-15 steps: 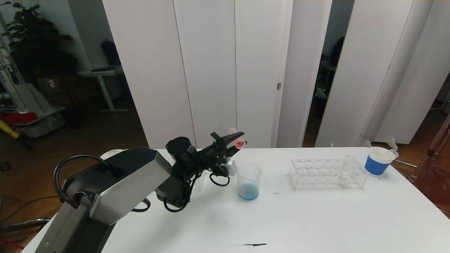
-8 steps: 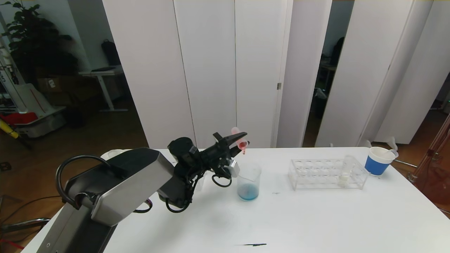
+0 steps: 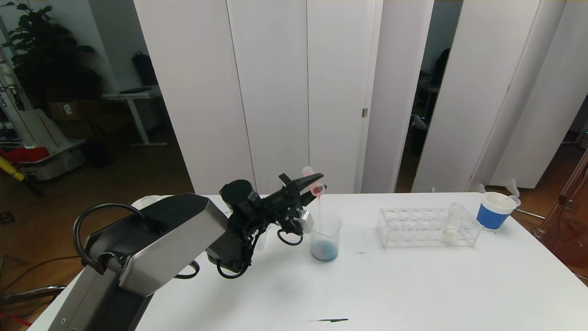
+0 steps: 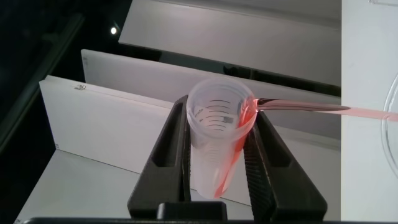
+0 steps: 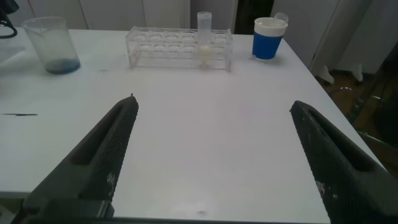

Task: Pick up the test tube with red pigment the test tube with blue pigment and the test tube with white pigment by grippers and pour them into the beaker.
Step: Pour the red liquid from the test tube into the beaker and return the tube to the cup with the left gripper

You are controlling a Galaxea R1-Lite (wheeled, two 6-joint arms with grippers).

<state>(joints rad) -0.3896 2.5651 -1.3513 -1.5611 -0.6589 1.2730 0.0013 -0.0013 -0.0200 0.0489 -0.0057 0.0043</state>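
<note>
My left gripper is shut on the test tube with red pigment, held tilted above the beaker. A thin red stream runs from the tube's mouth down into the beaker, which holds blue liquid at the bottom. In the left wrist view the tube sits clamped between both fingers of the left gripper. The test tube with white pigment stands in the clear rack. The test tube with blue pigment leans empty in the paper cup. My right gripper stands open over the near table, holding nothing.
A white paper cup with a blue band stands right of the rack near the table's far right edge. Another white object sits behind my left arm. A thin black mark lies on the table near the front.
The left gripper has tipped the red tube further over the beaker. The red pigment went from resting in the tube, to dripping, to a steady stream. The right arm has not moved.
</note>
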